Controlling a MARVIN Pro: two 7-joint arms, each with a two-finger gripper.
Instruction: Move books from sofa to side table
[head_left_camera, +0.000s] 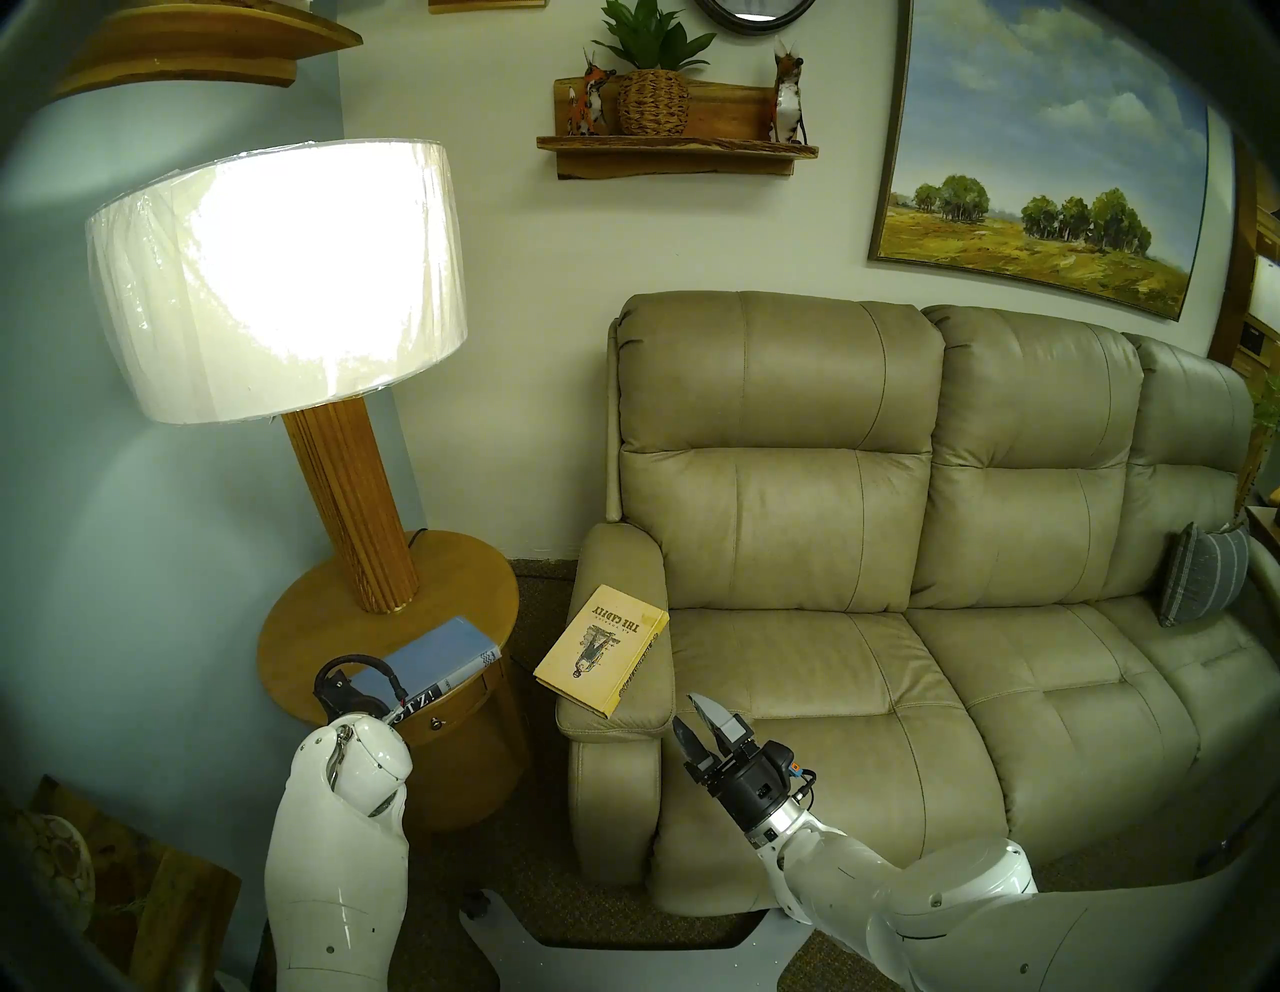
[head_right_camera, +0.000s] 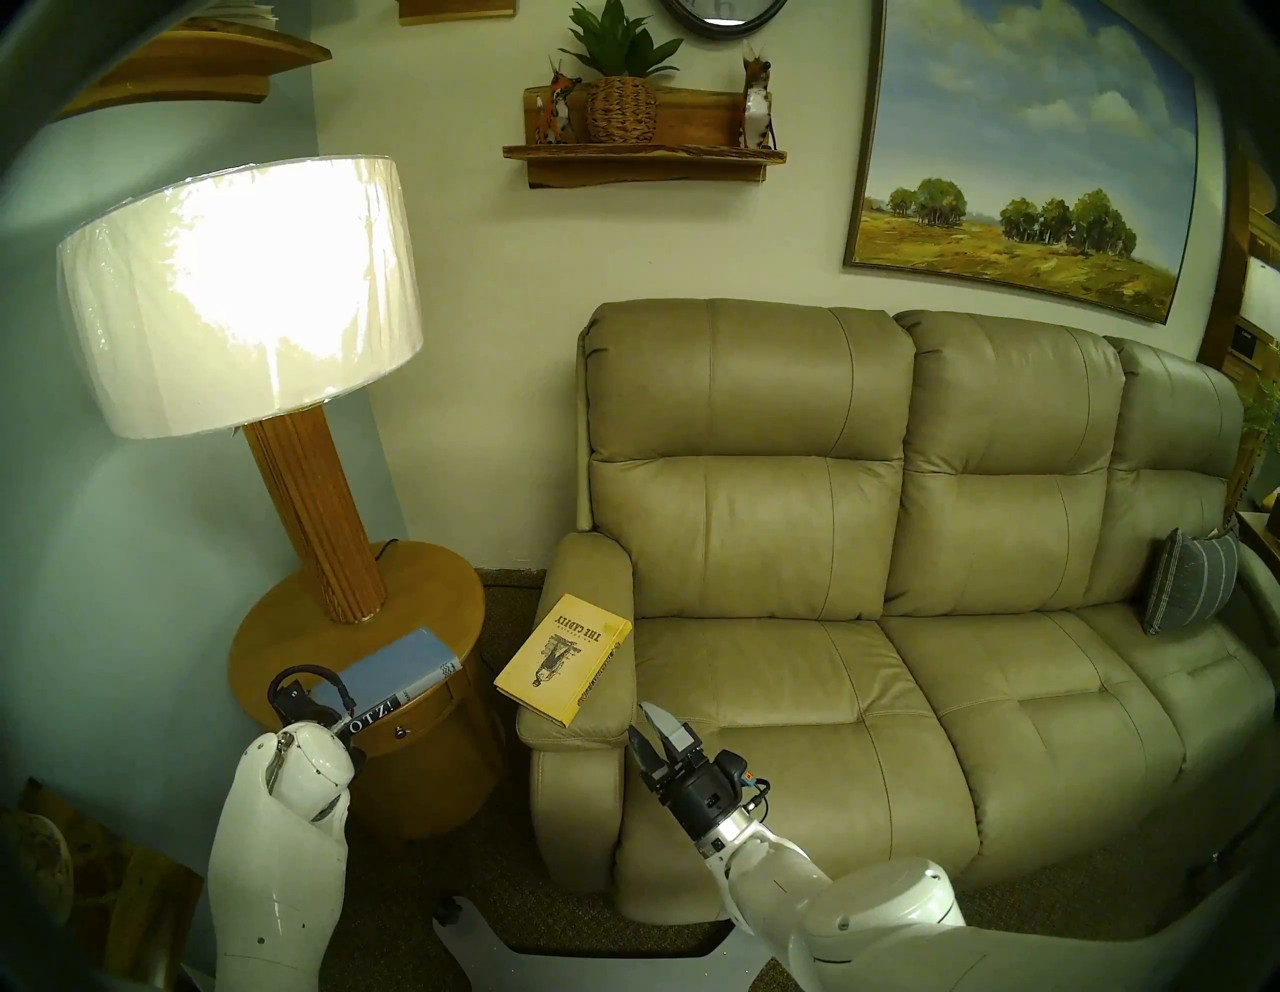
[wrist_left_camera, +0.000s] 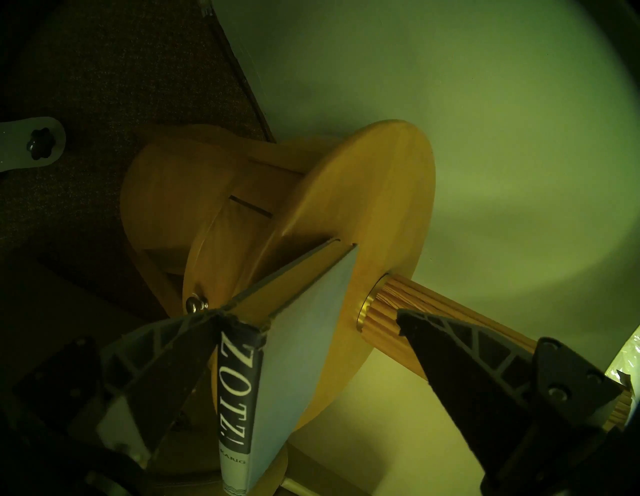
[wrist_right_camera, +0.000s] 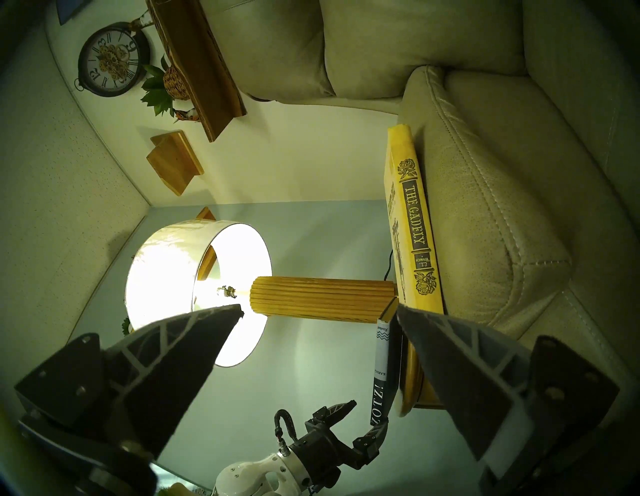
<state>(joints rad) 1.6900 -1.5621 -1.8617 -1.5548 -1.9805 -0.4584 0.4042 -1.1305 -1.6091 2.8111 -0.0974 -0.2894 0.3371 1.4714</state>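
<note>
- Left wrist view, nearest: the left gripper (wrist_left_camera: 308, 317) stands with its jaws spread wide, one finger on each side of the blue book (wrist_left_camera: 304, 350) and neither pressing it; whether the lower finger brushes the cover is hard to tell. The black spine reads "ZOTZ!" in white, with a white band below it.
- The blue book lies tilted on the side table (head_left_camera: 457, 575), at its front edge above the small drawer knob (head_left_camera: 436, 724). In the head views the left arm hides the spine's near end and the gripper itself.
- The right gripper (head_left_camera: 701, 724) hangs over the front of the sofa's seat, jaws apart and empty, just beside the armrest.
- The yellow book (head_left_camera: 601, 650) lies on the sofa (head_left_camera: 866, 554) armrest, cover up with a black figure drawing, one corner jutting past the armrest toward the table. Its spine in the right wrist view (wrist_right_camera: 417, 239) reads "THE GADFLY".
- Count: two books, two grippers, one table, one three-seat tan sofa.
- Farther back, one lit lamp (head_left_camera: 277, 277) stands on the table; its glare washes out the shade.
- One striped grey cushion (head_left_camera: 1202, 582) sits at the sofa's far end.
</note>
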